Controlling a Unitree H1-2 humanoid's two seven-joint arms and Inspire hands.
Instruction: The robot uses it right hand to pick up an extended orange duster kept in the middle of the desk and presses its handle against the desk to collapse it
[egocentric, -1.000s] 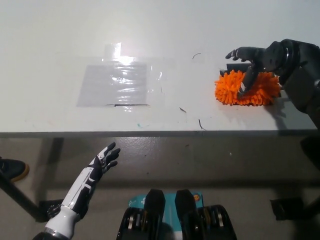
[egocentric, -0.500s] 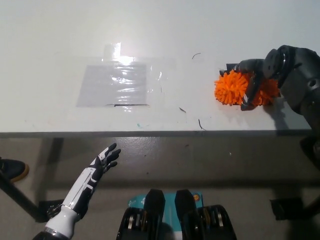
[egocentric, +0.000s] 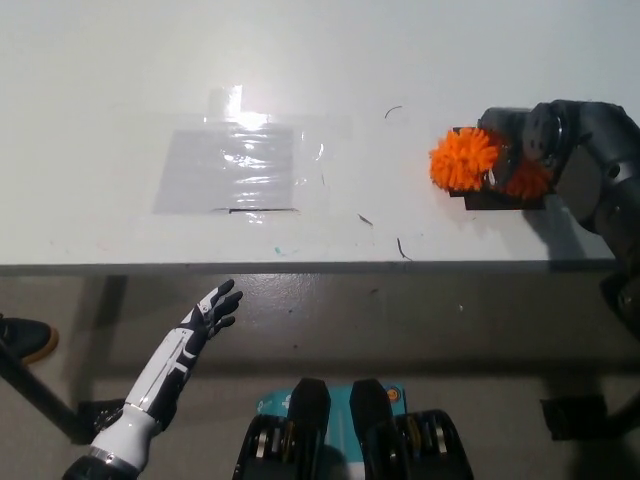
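Orange duster (egocentric: 466, 160) sits at the far right of the desk (egocentric: 120, 70), near the front edge, fluffy head bunched up w/ a second orange tuft showing past the hand on the right side. Black right hand (egocentric: 518, 152) is wrapped around the duster's middle, fingers closed over it, splitting the fluff into two clumps. A dark flat part shows under and behind the fluff, touching the desk; can't tell if it's the handle or shadow. Right arm comes in from the picture's right edge, bent down toward the desk.

Mid-desk, well apart from the duster: a clear plastic sheet (egocentric: 232, 168) lying flat, taped down, glare on its top edge. A few small dark marks on the desk surface btw sheet and duster.

White left hand (egocentric: 206, 318) rests below the desk's front edge at lower left, off the desk, fingers spread apart, holding nothing. Dark shoe (egocentric: 25, 338) on the floor at far left edge.
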